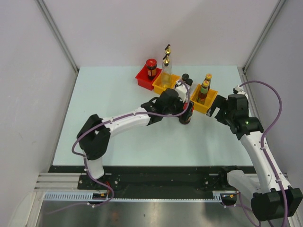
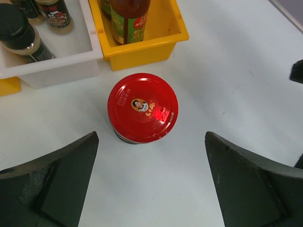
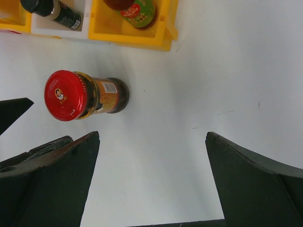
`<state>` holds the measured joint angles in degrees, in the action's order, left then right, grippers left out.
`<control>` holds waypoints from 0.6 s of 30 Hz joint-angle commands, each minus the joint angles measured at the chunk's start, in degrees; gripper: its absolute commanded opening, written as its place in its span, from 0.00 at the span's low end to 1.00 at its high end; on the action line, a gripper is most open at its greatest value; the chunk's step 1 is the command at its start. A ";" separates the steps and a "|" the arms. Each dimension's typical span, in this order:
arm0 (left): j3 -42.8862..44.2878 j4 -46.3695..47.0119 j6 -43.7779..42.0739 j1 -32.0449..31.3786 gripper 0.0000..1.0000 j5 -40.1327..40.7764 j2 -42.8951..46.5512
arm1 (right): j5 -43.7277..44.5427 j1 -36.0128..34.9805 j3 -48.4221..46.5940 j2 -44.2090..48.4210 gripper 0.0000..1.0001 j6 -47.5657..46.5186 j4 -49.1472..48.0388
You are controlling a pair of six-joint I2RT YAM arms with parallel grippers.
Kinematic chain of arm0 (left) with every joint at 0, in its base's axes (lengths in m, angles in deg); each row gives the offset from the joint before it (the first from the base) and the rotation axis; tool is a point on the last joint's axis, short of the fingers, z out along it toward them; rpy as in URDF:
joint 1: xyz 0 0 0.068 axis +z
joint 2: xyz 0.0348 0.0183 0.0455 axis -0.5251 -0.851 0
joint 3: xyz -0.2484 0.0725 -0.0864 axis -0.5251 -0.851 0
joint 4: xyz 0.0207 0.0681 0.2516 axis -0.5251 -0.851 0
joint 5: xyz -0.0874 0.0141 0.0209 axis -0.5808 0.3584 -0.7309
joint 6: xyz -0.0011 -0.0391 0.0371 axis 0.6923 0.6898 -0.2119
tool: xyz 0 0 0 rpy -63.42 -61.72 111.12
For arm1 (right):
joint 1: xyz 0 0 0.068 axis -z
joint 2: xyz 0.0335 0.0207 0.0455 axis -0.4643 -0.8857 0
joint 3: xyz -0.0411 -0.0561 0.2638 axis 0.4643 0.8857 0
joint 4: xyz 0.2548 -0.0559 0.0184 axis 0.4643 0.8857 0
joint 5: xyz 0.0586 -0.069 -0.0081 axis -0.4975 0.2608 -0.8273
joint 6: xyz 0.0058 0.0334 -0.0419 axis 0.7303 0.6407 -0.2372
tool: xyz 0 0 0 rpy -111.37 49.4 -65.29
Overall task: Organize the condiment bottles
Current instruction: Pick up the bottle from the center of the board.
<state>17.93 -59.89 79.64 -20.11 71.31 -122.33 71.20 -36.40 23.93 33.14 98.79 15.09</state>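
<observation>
A red-lidded jar stands upright on the table just in front of the bins, also in the right wrist view and partly hidden under the left arm. My left gripper hovers above it, open, the jar just ahead of its fingertips and untouched. My right gripper is open over bare table to the jar's right. Another red-lidded jar sits in the red bin. Two tall glass bottles stand in a yellow bin. Black-capped shakers are in the white bin. Sauce bottles fill the right yellow bin.
The bins form a row across the back middle of the table. The right yellow bin lies just beyond the loose jar. The left gripper's finger shows at the left edge of the right wrist view. White walls enclose the table.
</observation>
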 commanded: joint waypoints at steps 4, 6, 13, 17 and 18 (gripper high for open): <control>6.66 -0.66 -2.96 -1.82 1.00 4.90 -4.42 | 1.65 1.00 -0.34 1.17 1.00 -1.24 1.19; 7.98 -1.45 -2.78 -1.82 1.00 5.78 -6.44 | 1.65 0.91 -0.34 1.09 1.00 -1.33 1.19; 13.86 -4.26 -4.10 -1.82 1.00 7.36 -12.68 | 1.56 1.35 -0.26 1.35 1.00 -1.59 1.36; 14.93 -5.59 -4.19 -1.82 1.00 8.60 -14.53 | 1.47 1.44 -0.25 1.44 1.00 -1.60 1.54; 15.02 -5.67 -4.19 -1.82 1.00 8.86 -14.97 | 1.56 1.52 -0.25 1.44 1.00 -1.68 1.54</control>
<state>30.23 -63.97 76.91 -21.69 77.99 -136.32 71.73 -35.28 23.95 33.34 97.98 16.84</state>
